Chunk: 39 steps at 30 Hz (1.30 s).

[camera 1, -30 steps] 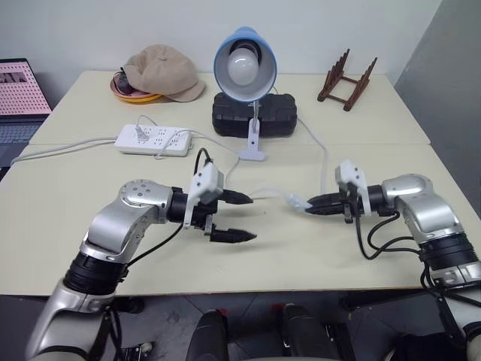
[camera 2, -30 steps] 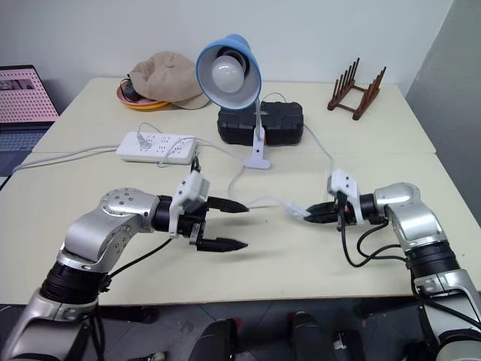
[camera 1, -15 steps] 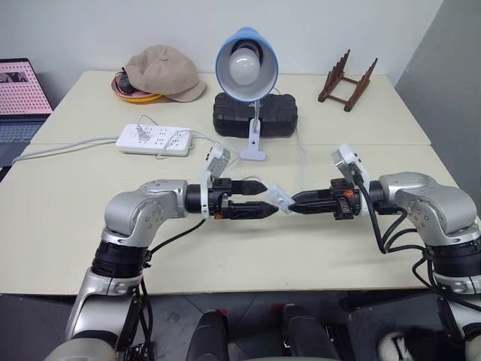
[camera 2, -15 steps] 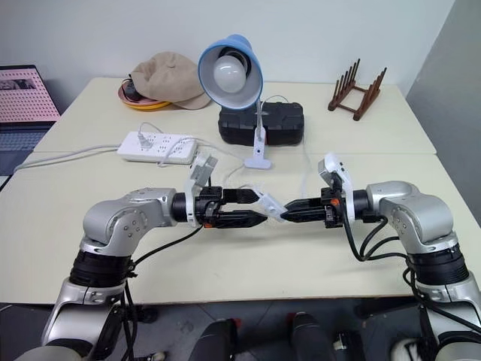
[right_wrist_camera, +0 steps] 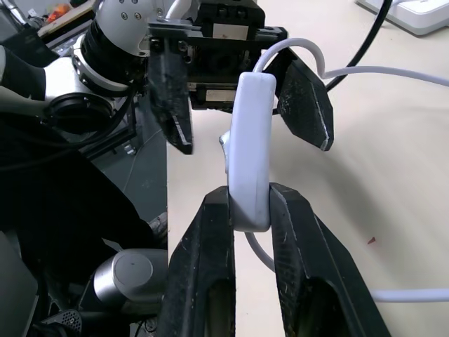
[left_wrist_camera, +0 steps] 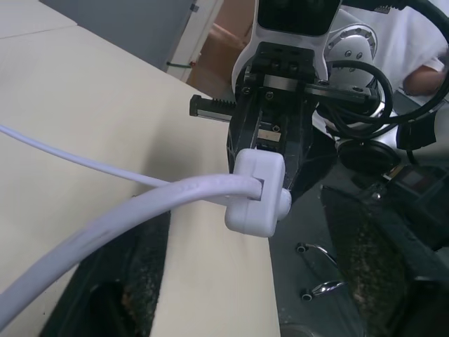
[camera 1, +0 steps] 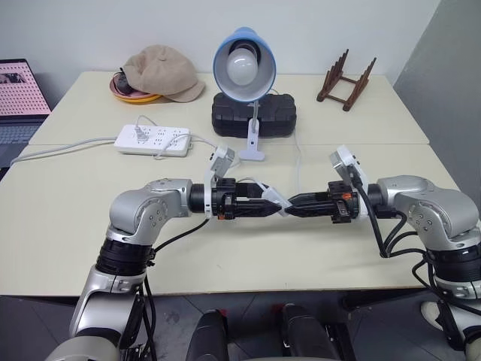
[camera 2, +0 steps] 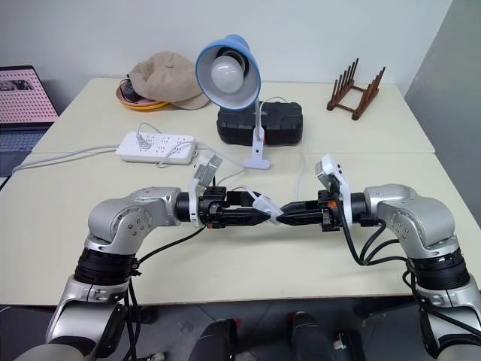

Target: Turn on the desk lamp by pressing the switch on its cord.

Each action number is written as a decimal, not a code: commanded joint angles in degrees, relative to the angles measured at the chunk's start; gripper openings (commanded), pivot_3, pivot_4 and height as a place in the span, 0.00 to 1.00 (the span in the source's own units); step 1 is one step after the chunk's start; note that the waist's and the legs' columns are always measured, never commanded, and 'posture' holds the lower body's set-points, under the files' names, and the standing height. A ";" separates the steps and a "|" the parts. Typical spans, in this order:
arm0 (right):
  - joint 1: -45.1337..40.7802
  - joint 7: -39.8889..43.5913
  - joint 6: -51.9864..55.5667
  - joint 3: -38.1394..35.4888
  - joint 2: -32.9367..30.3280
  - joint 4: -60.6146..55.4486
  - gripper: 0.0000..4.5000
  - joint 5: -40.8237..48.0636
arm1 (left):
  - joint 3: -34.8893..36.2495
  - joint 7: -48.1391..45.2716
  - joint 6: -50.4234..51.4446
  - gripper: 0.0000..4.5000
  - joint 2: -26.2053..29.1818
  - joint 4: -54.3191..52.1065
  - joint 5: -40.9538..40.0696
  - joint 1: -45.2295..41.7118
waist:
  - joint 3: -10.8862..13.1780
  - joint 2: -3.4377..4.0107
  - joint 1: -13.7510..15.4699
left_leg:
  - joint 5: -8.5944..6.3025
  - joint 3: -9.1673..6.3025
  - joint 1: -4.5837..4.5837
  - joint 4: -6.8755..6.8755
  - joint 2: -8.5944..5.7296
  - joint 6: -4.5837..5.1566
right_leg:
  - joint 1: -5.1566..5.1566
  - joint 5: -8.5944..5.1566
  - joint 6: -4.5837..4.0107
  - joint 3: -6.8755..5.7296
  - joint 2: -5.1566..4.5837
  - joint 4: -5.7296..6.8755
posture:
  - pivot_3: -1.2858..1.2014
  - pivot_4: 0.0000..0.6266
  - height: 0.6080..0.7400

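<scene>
Left eye view first, reading left to right. Far left on the table [camera 1: 68, 248]: laptop [camera 1: 19, 98], then cap [camera 1: 161, 71] on a dish, then power strip [camera 1: 152, 140]. At centre far: desk lamp [camera 1: 244, 64], bulb dark, clipped upright in front of a black case [camera 1: 253, 116], so not yet lit. Near centre: left gripper [camera 1: 264, 208] pointing right, level above the table, fingers [right_wrist_camera: 172, 98] apart and straddling the far end of the switch [right_wrist_camera: 250, 151], a gap visible on each side in the right wrist view, so no press made yet by the look of it. Just right of that: right gripper [camera 1: 293, 205] pointing left, fingers [right_wrist_camera: 210, 232] clamped on the near end of the switch, holding it clear of the tabletop. Cord [camera 1: 298, 162] rising slack from the switch toward the lamp foot. Far right: wooden rack [camera 1: 346, 79].

To do the step well: keep the right grip firm and steady so the switch cannot twist; line one left finger pad squarely over the rocker face, not the plain edge or the cord; close slowly and straight; watch the bulb for light. Risk: squeezing on the wrong faces, or levering the switch out of the right-hand pinch.
</scene>
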 commanded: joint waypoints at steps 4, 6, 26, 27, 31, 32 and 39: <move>-0.22 0.18 -0.86 -1.22 -1.21 -1.75 0.08 1.02 | 1.07 -0.64 0.31 0.41 0.13 -1.35 -1.87 -1.38 | 0.00 0.00 0.00 | 0.00 0.00 0.00 -0.01 0.00 0.00 | 0.00 0.00 0.00 0.00 0.00 -0.01 | 0.52 0.24 1.00; -0.01 0.22 -0.95 -1.28 -1.38 -1.75 0.08 1.05 | 1.38 -0.66 0.84 0.31 0.42 -1.88 -2.46 -1.16 | 0.00 0.00 0.01 | 0.00 0.00 0.00 -0.01 0.00 0.00 | 0.00 0.00 0.00 0.00 0.00 0.00 | 0.52 0.24 1.00; -1.62 -0.36 -2.78 -0.79 -0.65 0.48 0.08 0.06 | 0.99 -0.09 1.05 0.47 2.21 -2.81 -3.05 0.17 | 0.00 0.00 -0.03 | 0.00 0.00 0.00 -0.01 0.00 0.00 | 0.00 0.00 0.00 0.00 0.00 -0.01 | 0.52 0.24 1.00; -2.00 -0.39 -3.14 -0.63 -0.47 1.04 0.08 -0.21 | 1.23 -0.07 1.01 0.52 2.84 -3.09 -2.93 0.67 | 0.00 0.00 -0.07 | 0.00 0.00 0.00 -0.01 0.00 0.00 | -0.01 0.00 0.00 0.00 0.00 -0.01 | 0.52 0.24 1.00; -3.74 -0.01 -5.10 0.46 0.47 3.85 0.08 -1.71 | 3.38 1.28 0.52 0.69 5.80 -5.01 -2.52 3.87 | 0.00 0.00 -0.30 | 0.00 0.00 0.00 -0.02 0.00 0.00 | -0.02 0.00 -0.01 0.00 0.00 -0.01 | 0.52 0.24 1.00; -4.66 0.18 -6.15 1.28 1.17 5.40 0.08 -2.63 | 4.17 1.30 -0.42 0.74 7.68 -6.14 -1.66 5.64 | 0.00 0.00 -0.39 | 0.00 0.02 0.00 -0.02 0.01 0.00 | -0.02 0.00 -0.01 0.02 0.00 -0.01 | 0.52 0.24 1.00; -11.14 -1.34 -22.01 11.20 5.53 21.32 0.08 -19.12 | 12.66 3.93 -7.19 1.00 18.01 -12.38 3.16 15.05 | 0.01 0.00 -0.86 | 0.00 0.05 0.01 -0.08 0.05 0.00 | -0.13 -0.04 -0.08 0.03 0.02 0.00 | 0.52 0.24 1.00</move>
